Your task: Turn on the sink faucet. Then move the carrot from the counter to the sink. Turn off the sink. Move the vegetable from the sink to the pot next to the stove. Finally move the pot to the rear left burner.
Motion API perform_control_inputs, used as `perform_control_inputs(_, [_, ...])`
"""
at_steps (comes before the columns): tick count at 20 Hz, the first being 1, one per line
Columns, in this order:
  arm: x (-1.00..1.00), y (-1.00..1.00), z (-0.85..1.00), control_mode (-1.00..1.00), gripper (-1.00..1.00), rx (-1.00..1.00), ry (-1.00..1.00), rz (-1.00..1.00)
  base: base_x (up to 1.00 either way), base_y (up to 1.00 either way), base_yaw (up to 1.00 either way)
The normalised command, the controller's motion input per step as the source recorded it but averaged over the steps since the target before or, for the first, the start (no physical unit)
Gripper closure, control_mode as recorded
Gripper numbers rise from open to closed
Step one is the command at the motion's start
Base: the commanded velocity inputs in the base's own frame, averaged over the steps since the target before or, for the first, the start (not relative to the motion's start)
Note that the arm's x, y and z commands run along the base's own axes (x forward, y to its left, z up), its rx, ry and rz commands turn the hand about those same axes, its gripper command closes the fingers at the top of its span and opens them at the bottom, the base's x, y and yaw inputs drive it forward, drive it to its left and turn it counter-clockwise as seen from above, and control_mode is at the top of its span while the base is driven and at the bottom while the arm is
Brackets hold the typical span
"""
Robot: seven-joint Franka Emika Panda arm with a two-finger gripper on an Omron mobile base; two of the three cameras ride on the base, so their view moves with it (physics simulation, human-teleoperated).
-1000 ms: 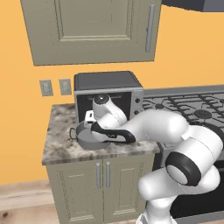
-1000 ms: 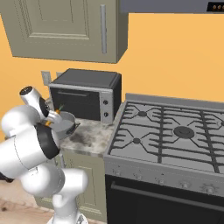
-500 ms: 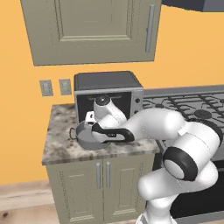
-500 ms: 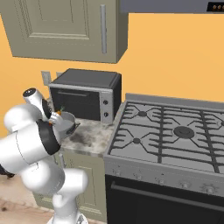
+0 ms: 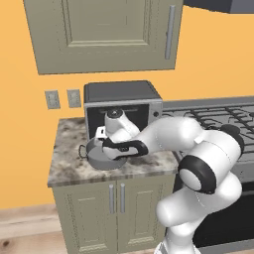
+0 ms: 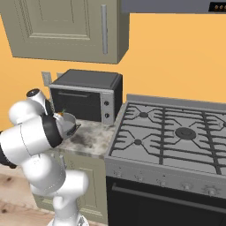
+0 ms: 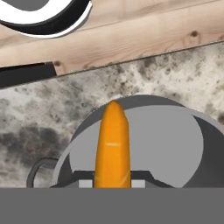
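Gripper (image 7: pixel 112 186): clamped on the thin orange tapered carrot (image 7: pixel 112 144).
Carrot: held above the small round dark-grey metal pot (image 7: pixel 175 144).
Pot: on the speckled granite-look counter (image 5: pixel 67 163), before the black-and-silver microwave (image 5: pixel 121 99).

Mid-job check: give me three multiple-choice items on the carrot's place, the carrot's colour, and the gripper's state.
1. Where is the carrot?
A. over the pot
B. on a burner
C. inside the microwave

2. What colour is the carrot?
A. green
B. orange
C. red

3. What is the gripper doing?
A. wide open, empty
B. shut on the pot's handle
C. shut on the carrot

Key: 1 A, the hand view shows it above the grey pot on the counter. 2 B, it is plainly orange. 3 C, the carrot rises from between the finger tips.
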Motion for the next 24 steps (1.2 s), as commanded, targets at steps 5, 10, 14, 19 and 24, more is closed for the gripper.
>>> perform_control_inputs(5, [0.07, 0.08, -0.19, -1.0, 1.0, 0.0, 0.03, 0.0, 0.0, 0.0, 0.0])
perform_control_inputs(10, [0.04, 0.0, -0.19, -1.0, 1.0, 0.0, 0.0, 0.0, 0.0, 0.0, 0.0])
perform_control_inputs(14, [0.11, 0.0, -0.15, -1.0, 1.0, 0.0, 0.0, 0.0, 0.0, 0.0, 0.0])
perform_control_inputs(19, [0.13, 0.02, -0.17, -1.0, 1.0, 0.0, 0.01, 0.0, 0.0, 0.0, 0.0])
perform_control_inputs(24, [0.11, 0.01, -0.11, -1.0, 1.0, 0.0, 0.02, 0.0, 0.0, 0.0, 0.0])
